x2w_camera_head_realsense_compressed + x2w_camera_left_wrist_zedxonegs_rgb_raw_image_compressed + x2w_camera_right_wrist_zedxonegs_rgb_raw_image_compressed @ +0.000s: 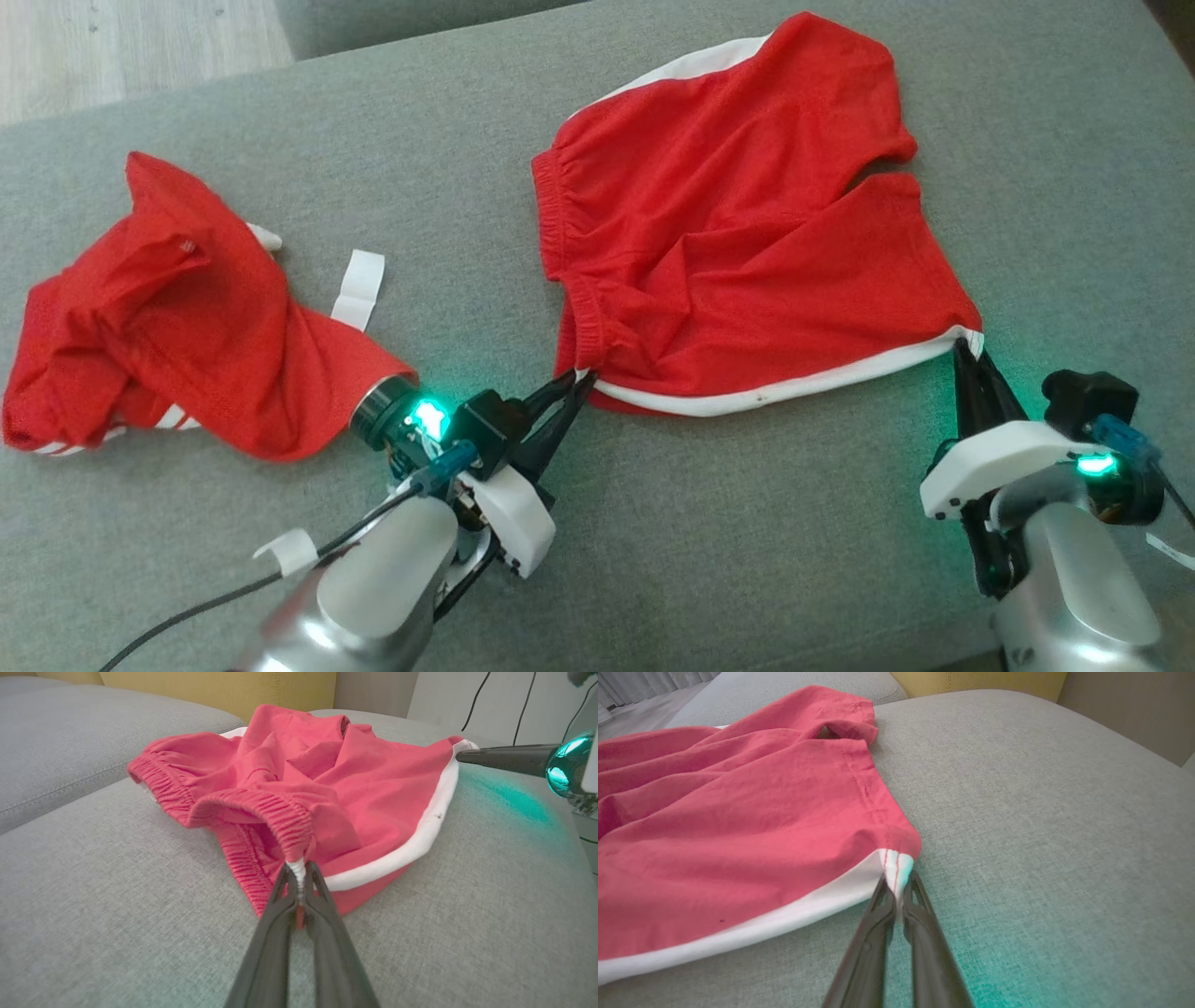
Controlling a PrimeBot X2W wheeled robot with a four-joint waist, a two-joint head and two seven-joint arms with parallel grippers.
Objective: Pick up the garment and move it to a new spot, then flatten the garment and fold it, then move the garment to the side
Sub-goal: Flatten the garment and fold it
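Red crumpled shorts (738,215), white trim, grey woven cushion (653,532)

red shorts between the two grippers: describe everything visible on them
The red shorts are thin, wrinkled fabric with a gathered elastic waistband and a white stripe along the near edge, marked by a small dark speck; another white stripe edges the far side. They lie mostly spread on the grey cushion, waistband toward the robot's left, leg openings right. The left gripper is shut on the near waistband corner, the right gripper on the near hem corner.
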